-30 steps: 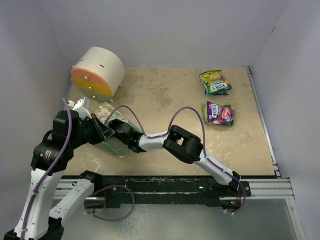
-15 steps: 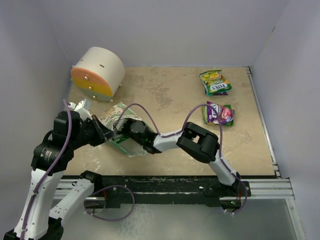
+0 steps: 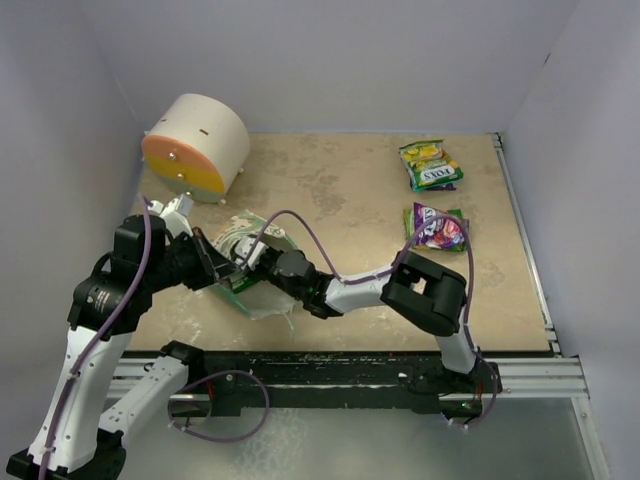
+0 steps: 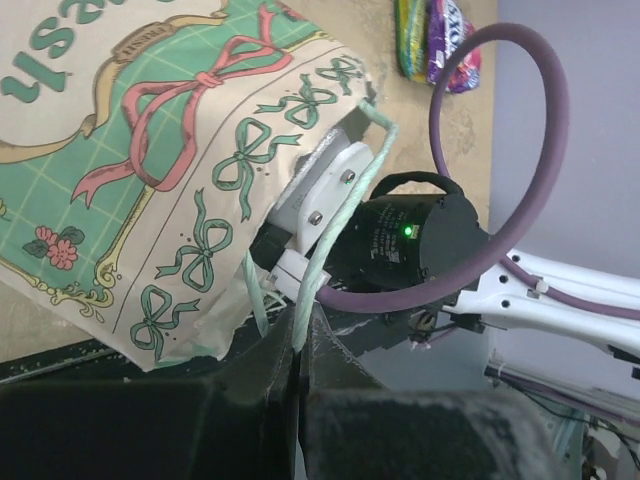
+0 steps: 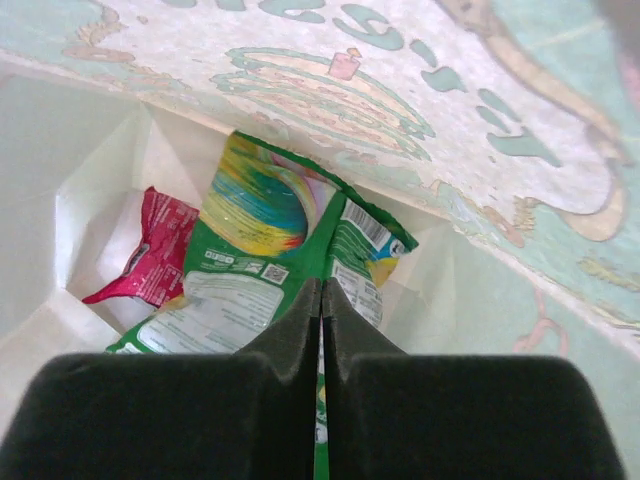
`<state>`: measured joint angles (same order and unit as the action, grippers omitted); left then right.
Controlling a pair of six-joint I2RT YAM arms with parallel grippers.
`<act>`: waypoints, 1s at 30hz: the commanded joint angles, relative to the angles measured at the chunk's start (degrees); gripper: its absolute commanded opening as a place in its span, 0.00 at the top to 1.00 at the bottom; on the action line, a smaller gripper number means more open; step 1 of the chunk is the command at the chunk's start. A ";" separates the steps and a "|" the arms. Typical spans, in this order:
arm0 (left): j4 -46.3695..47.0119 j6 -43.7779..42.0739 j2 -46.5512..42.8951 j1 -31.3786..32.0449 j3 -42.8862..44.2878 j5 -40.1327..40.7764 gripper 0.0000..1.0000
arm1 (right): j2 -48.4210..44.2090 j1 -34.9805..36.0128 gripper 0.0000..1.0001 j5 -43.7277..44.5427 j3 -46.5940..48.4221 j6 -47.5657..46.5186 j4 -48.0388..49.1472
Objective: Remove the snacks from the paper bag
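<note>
Beige tabletop (image 3: 330, 190) is closed in by pale walls; four snacks are laid out on it at the far right, two green-yellow packets (image 3: 430, 165) and two purple packets (image 3: 437, 227). One paper bag (image 3: 240, 235) is held on its side at the near left. Its string handle (image 4: 330, 250) is pinched in the closed left tool (image 4: 300, 345). Two more packets are seen inside: one green-white packet (image 5: 260, 230), clamped by the right tool (image 5: 321, 300), and one pink packet (image 5: 150, 262).

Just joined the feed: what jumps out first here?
The right gripper is deep in the paper bag, shut on a green packet, a pink one beside it. The left gripper pinches the bag's handle. Two green-yellow packets and two purple ones lie far right.
</note>
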<state>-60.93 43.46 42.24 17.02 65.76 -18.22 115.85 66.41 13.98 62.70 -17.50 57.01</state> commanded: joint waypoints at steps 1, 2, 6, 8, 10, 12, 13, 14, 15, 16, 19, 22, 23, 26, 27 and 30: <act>3.60 -2.24 1.61 -0.09 2.09 1.28 1.00 | -7.05 1.54 1.00 -2.37 -1.69 1.53 5.94; 3.69 -2.50 1.95 -0.07 2.45 1.30 1.00 | -8.00 1.73 1.00 -2.64 -2.57 1.56 5.78; 3.71 -4.07 3.15 -0.12 3.74 1.41 1.00 | -11.25 1.97 1.00 -3.02 -4.53 3.82 4.23; 3.71 -4.63 3.22 -0.07 3.81 1.34 1.00 | -11.85 1.99 1.00 -3.37 -6.64 5.43 3.08; 4.06 -5.00 2.95 -0.14 3.43 1.17 1.00 | -11.22 1.97 1.00 -2.61 -6.79 7.78 3.12; 4.33 -4.97 2.70 -0.13 3.09 0.56 1.00 | -9.83 1.98 0.90 -2.88 -6.26 8.66 3.22; 4.40 -5.11 2.63 -0.10 3.00 0.21 1.00 | -8.92 2.01 0.79 -2.65 -5.69 9.12 3.35; 4.41 -5.13 2.75 -0.13 3.12 -0.06 1.00 | -7.76 2.01 0.70 -2.30 -5.51 9.60 3.76; 4.35 -5.20 2.79 -0.10 3.21 -0.16 1.00 | -6.61 2.05 0.62 -2.00 -3.83 9.82 4.14; 4.33 -5.23 2.90 -0.09 3.34 -0.34 1.00 | -5.55 2.05 0.57 -1.76 -3.09 9.85 4.40; 4.32 -5.32 3.25 -0.13 3.64 -1.02 1.00 | -2.23 2.05 0.46 -0.64 -0.66 10.95 5.85; 4.57 -5.10 3.35 -0.14 3.54 -1.70 1.00 | 1.57 2.05 0.34 0.65 2.34 12.23 6.01; 4.65 -5.08 3.34 -0.11 3.51 -1.78 1.00 | 2.62 2.05 0.30 0.91 3.10 12.94 5.98; 4.83 -4.88 3.42 -0.09 3.57 -2.22 1.00 | 5.12 1.59 0.25 2.84 4.35 13.72 6.17; 4.81 -4.82 3.46 -0.13 3.59 -2.44 1.00 | 5.59 1.30 0.21 2.85 4.85 13.86 5.62; 4.70 -4.72 3.26 -0.11 3.37 -2.78 1.00 | 7.02 0.80 0.12 2.88 6.70 14.38 2.78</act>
<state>-58.08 39.24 45.69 16.88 68.25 -19.18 122.41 68.18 14.63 65.41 -4.95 59.90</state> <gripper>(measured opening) 0.007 0.854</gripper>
